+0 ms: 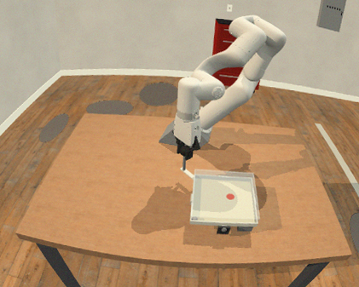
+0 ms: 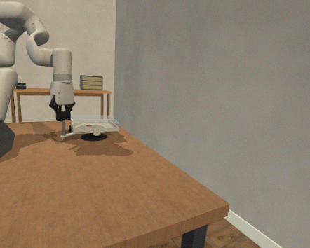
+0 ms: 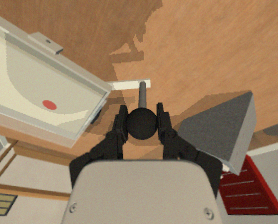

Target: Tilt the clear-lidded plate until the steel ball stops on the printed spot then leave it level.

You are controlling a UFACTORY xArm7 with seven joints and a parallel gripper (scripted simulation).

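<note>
The square white plate (image 1: 206,208) (image 2: 105,128) (image 3: 20,80) with a clear lid sits on a small stand near the table's front right. A red printed spot (image 1: 230,196) (image 3: 49,104) lies near the plate's middle. No ball can be seen in the plate. A thin white arm (image 1: 189,173) (image 3: 127,85) runs from the plate's far left corner to an upright post (image 1: 184,164) (image 2: 63,127) topped by a dark round knob (image 3: 141,125). My gripper (image 1: 185,156) (image 2: 63,117) (image 3: 142,110) is shut on that knob from above.
A black stand (image 1: 223,228) (image 2: 93,137) carries the plate. A grey wedge block (image 1: 167,137) (image 3: 225,130) sits behind my gripper by the arm's base. A red cabinet (image 1: 225,41) stands at the back wall. The table's front edge (image 1: 179,257) is close to the plate.
</note>
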